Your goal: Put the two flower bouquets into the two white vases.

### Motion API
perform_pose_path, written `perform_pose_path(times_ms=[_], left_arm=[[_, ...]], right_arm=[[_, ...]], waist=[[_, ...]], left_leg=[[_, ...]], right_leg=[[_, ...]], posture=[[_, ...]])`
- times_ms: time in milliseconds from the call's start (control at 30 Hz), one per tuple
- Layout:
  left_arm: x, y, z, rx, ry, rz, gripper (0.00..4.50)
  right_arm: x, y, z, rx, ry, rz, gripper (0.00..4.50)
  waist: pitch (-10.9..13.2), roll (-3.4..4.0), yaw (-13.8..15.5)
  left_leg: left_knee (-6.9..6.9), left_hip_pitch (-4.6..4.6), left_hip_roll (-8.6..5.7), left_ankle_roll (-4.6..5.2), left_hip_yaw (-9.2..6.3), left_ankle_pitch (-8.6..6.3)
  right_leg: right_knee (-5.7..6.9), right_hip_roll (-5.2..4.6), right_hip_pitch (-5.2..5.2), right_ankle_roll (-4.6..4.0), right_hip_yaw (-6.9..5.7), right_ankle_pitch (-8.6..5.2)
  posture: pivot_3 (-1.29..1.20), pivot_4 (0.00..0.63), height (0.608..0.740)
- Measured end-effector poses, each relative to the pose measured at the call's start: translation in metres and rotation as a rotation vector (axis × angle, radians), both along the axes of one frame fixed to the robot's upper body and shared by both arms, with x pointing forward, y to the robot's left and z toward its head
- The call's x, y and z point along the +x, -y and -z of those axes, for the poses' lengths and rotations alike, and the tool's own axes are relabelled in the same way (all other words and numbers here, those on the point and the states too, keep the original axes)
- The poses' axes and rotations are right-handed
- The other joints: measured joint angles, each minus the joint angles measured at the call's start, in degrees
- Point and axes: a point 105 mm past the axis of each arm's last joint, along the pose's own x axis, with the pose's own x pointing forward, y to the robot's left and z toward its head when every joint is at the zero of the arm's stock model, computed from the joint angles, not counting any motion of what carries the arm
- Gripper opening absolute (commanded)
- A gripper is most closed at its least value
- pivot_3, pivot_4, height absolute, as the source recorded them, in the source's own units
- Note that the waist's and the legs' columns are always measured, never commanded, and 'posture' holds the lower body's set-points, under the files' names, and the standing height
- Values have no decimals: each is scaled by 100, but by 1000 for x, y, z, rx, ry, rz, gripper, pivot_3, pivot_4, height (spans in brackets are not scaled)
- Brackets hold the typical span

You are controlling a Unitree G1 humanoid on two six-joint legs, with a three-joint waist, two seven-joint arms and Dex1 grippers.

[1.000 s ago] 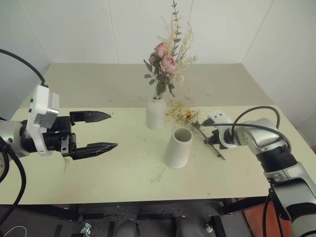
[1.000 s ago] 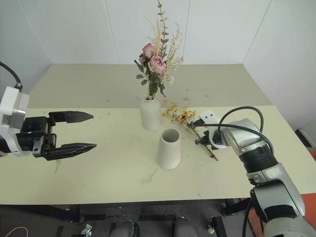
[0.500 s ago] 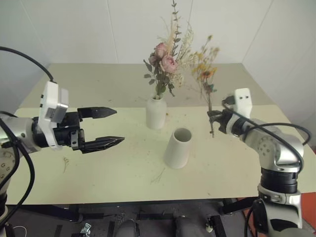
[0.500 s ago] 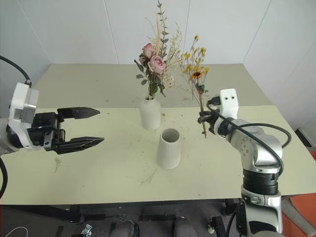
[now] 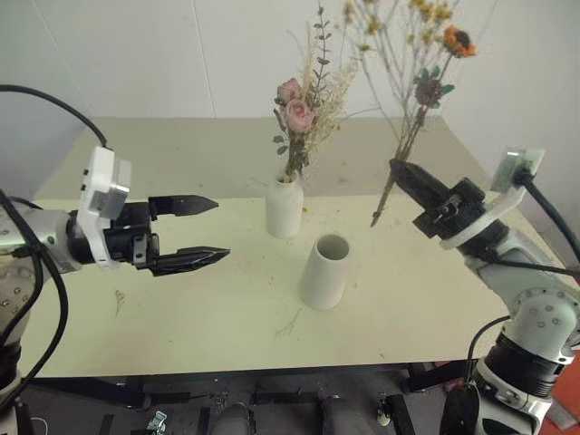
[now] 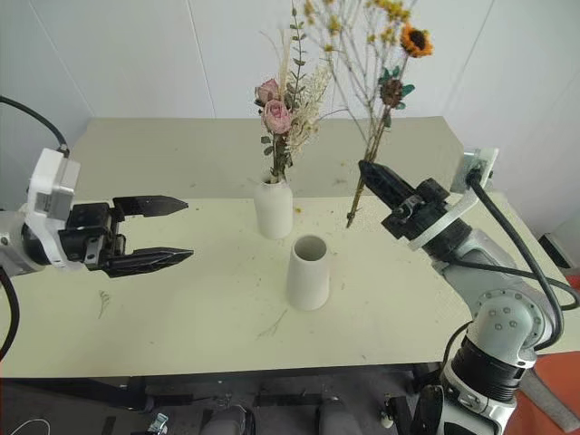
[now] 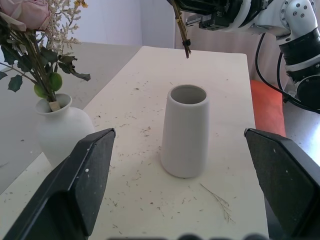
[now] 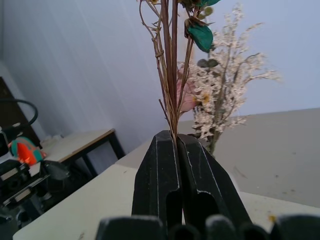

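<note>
1. Half done: pink rose bouquet already standing in the bottle-shaped vase at the far middle of the table.
2. Step in hand: carrying the second bunch. Right gripper raised on the right, fingers clamped flat on the thin brown stems of the yellow-orange dried bouquet, held roughly upright, heads high, cut ends hanging free below the fingers.
3. Cut ends in the air to the right of, and above, the tapered wide-mouthed vase, not yet over its mouth.
4. Tapered vase upright, empty, just nearer and to the right of the bottle-shaped one, apart from it.
5. Left gripper level over the left part of the table, fingers spread wide, holding nothing, pointed toward the tapered vase; probably ready to steady it.
6. Next move, judged: shift the stems left over the open mouth, keep them near vertical, lower the ends inside, then release. Risk: stems catching the rim or tipping the vase.
7. Left wrist view: empty mouth of the tapered vase seen nearly side-on, stem ends hanging above and beyond it; scattered plant crumbs on the table.
8. Right wrist view: the grip itself, stems pinched between closed fingers, which the head views give less plainly.
</note>
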Motion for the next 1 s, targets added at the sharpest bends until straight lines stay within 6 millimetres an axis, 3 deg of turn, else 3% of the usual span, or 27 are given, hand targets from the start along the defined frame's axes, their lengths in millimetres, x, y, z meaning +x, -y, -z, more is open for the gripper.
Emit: perform_pose_path(times_ms=[167, 367, 567, 733, 1000], left_arm=[[-1, 0, -2, 4, 10, 8, 4500], [-1, 0, -2, 9, 11, 8, 4500], [-1, 1, -2, 9, 11, 13, 4500], [-1, 3, -2, 8, 10, 22, 4500], [1, 5, 0, -1, -4, 34, 4500]], right_arm=[[-4, -17, 6, -42, 19, -47, 8], [12, 2, 0, -11, 39, 75, 8], [27, 21, -23, 52, 112, 204, 8], [29, 36, -36, 109, 146, 288, 8], [28, 42, -48, 124, 189, 339, 8]], waist=[[0, 0, 12], [0, 0, 22], [0, 0, 13], [0, 0, 17], [0, 0, 17]], left_leg=[[1, -3, -2, 0, 0, 0], [1, -3, -2, 0, 0, 0], [0, -4, -1, 0, 0, 0], [0, -4, -1, 0, 0, 0], [0, -5, -1, 0, 0, 0]], right_leg=[[-1, -2, -1, 0, 0, 0], [-1, -1, 0, 0, -1, 0], [-2, 0, -2, 0, 0, -1], [-1, -1, -2, 0, 0, 0], [-2, -1, -2, 0, 0, 0]], posture=[[0, 150, 740], [0, 150, 740], [0, 150, 740], [0, 150, 740], [0, 150, 740]])
